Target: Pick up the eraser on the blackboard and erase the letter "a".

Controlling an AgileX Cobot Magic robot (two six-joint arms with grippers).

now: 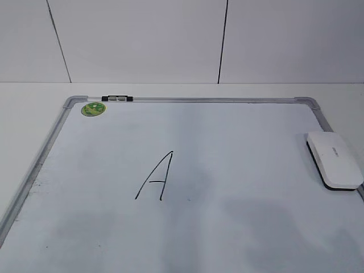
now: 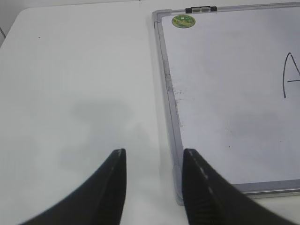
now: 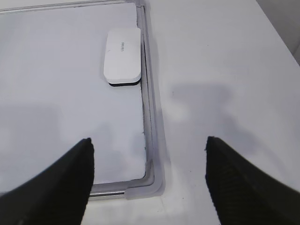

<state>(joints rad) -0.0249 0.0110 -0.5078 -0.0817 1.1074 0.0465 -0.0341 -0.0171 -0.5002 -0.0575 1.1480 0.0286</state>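
Note:
The blackboard (image 1: 239, 142) is a white board in a silver frame, lying flat on the white table. The white eraser (image 1: 334, 159) rests on the board at its right edge; the right wrist view shows the eraser (image 3: 123, 56) lying against the frame. A letter "A" shows on the board in the exterior view. My right gripper (image 3: 149, 140) hovers wide open over the blackboard's near right corner (image 3: 145, 187), well short of the eraser. Off the near left corner of the blackboard (image 2: 225, 70), my left gripper (image 2: 153, 152) stands open and empty. Neither gripper appears in the exterior view.
A tall capital "A" (image 1: 156, 177) is drawn mid-board, with its left part (image 2: 290, 75) at the edge of the left wrist view. A round green sticker (image 1: 92, 109) and a small black-and-grey clip (image 1: 116, 98) sit at the far left corner. Bare table surrounds the board.

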